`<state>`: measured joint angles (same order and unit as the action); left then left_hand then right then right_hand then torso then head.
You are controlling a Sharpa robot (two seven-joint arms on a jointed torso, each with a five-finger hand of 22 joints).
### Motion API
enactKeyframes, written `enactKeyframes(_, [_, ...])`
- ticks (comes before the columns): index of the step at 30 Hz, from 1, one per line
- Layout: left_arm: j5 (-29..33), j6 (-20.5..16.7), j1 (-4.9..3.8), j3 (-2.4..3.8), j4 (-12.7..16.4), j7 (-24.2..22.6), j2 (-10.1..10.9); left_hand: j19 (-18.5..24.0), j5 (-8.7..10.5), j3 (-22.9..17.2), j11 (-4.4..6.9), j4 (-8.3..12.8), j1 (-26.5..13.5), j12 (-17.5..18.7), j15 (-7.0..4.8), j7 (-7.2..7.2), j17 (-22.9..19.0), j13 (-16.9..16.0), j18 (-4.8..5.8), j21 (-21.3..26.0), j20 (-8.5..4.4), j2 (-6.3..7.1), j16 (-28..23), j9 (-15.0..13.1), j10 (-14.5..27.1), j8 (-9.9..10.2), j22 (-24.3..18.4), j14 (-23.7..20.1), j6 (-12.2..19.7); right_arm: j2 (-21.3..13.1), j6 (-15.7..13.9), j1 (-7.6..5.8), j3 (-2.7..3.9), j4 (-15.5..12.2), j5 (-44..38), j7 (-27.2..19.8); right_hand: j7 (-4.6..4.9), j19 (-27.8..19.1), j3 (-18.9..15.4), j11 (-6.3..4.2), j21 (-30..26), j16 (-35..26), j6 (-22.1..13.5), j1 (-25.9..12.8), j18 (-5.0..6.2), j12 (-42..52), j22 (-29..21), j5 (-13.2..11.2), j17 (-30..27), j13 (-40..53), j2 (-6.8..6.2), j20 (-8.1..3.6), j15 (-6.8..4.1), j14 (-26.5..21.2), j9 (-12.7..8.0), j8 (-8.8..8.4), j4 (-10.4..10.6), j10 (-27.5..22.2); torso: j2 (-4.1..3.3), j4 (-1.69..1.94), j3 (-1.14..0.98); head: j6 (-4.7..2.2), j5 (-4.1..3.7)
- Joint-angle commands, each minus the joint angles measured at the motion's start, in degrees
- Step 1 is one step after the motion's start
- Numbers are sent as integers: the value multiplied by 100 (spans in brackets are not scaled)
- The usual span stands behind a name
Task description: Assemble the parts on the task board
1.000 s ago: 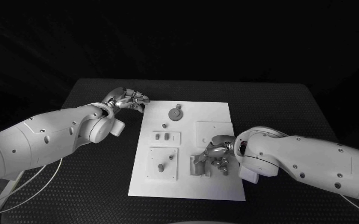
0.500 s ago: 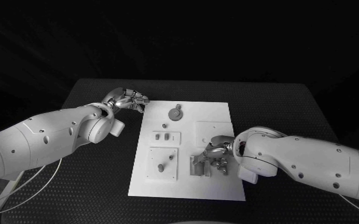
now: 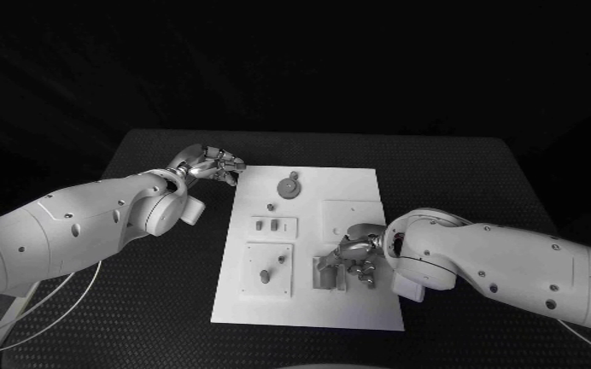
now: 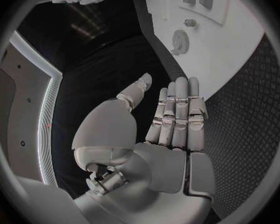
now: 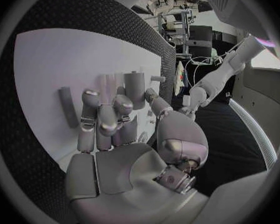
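While our silver right hand stays curled on the small grey part on the white rectangular task board, barely anything shifts, so we're still seating it; left hand stays flat, fingers together, empty.

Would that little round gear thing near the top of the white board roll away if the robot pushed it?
Probably not. The round gear looks flat on the task board, so a push would likely slide it, not roll it. It looks small and stiff, so probably light. Its toothed edge might give the fingers some grip, though being so flat could make it hard to lift.
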<state>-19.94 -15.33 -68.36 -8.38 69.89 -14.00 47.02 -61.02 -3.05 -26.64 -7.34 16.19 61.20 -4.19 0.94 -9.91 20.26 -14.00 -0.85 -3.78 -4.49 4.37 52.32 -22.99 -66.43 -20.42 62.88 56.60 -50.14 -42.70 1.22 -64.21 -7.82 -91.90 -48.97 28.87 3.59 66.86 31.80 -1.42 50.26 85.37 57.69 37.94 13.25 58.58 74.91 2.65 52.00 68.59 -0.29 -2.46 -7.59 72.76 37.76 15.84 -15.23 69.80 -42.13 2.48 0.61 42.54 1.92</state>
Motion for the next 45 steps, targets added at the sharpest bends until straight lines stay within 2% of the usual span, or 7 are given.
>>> enactKeyframes(1, [29,75,-3,3,5,-29,-8,32,7,31,9,-14,-55,22,45,2,6,4,16,-16,21,8,-36,8,47,-4,-10,0,39,23,118,15,-6,0,-53,6,110,10,11,-29,-44,-38,116,-41,175,12,69,17,-24,-8,-97,-19,-14,-31,-3,-38,55,-117,-1,-1,-2,4,2])
enactKeyframes(12, [29,77,-3,3,5,-29,-5,32,7,31,8,-14,-59,22,45,2,8,5,15,-16,21,8,-38,9,50,-4,-10,-1,40,20,77,16,-6,14,-69,3,125,15,153,-16,-74,-66,79,-220,175,22,65,17,-90,-29,-539,-31,-4,-84,8,-96,298,-161,1,0,-2,12,14])
enactKeyframes(16, [29,79,-3,3,4,-29,-12,33,7,31,8,-13,-60,22,46,2,9,5,15,-16,21,8,-38,9,51,-4,-11,-1,41,20,79,17,-6,18,-69,-12,132,20,211,-9,-77,-72,57,-230,175,29,67,17,-108,-34,-635,-36,0,-96,11,-116,364,-170,1,0,-1,10,14])
enactKeyframes(30, [29,72,-3,3,4,-29,-8,33,7,30,8,-11,-62,22,46,2,12,6,14,-16,21,8,-40,10,54,-3,-12,-1,43,14,-32,24,-6,30,-145,-36,152,19,287,10,-85,-82,4,-211,175,38,72,18,-135,-43,-772,-34,18,-122,17,-157,436,-195,2,3,0,11,10])
enactKeyframes(35, [29,74,-3,3,-4,-30,-11,33,7,29,8,-10,-62,22,46,2,13,6,13,-16,21,8,-41,11,55,-3,-12,-1,44,-20,-99,24,-6,-3,-205,-100,153,21,298,11,-85,-82,4,-205,175,40,72,18,-130,-43,-774,-35,19,-120,20,-158,446,-196,4,1,-1,6,11])
enactKeyframes(41, [29,72,-2,3,-13,-33,-13,33,7,28,8,-9,-62,21,46,2,14,6,13,-16,21,7,-42,11,55,-3,-13,0,44,-227,-175,20,1,-179,-362,-147,151,30,323,10,-79,-73,17,-168,175,51,76,18,-100,-44,-754,-38,18,-100,29,-153,444,-193,5,-3,-7,-7,15])
enactKeyframes(45, [29,35,-2,3,-12,-38,-6,33,7,28,8,-8,-63,21,46,2,15,6,13,-16,21,7,-42,11,55,-4,-13,0,44,-406,-161,-10,51,-281,-456,-162,134,91,321,-7,-43,-9,74,-99,175,113,88,18,107,-30,-721,-56,5,45,58,-124,397,-129,8,-9,-5,-25,6])
